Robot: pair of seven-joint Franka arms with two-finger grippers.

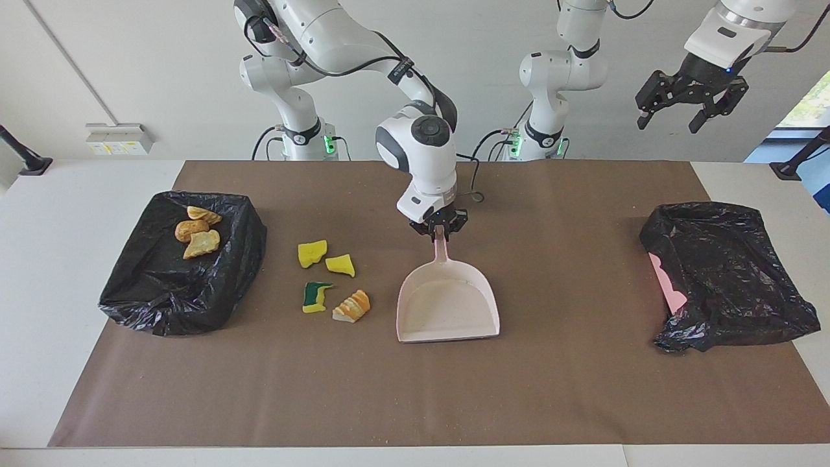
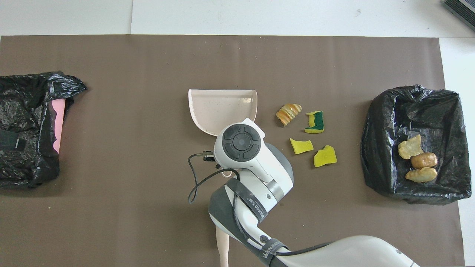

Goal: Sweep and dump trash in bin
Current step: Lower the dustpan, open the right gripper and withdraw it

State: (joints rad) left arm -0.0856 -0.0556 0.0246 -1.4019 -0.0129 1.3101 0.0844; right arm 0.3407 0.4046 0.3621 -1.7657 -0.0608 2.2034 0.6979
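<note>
Trash lies in two lots: we see three bread chunks (image 1: pixel 198 230) in the black-lined bin (image 1: pixel 130 292) at the right arm's end, while two yellow sponges (image 1: pixel 312 252), a green-backed sponge (image 1: pixel 316 296) and a striped pastry (image 1: pixel 351 306) sit on the mat (image 1: pixel 415 389) between bin and dustpan (image 1: pixel 447 308). Our right gripper (image 1: pixel 439 227) is clamped on the dustpan's handle, pan flat mid-table. Our left gripper (image 1: pixel 689 104) waits high over a second black bag (image 1: pixel 726 272), fingers spread.
</note>
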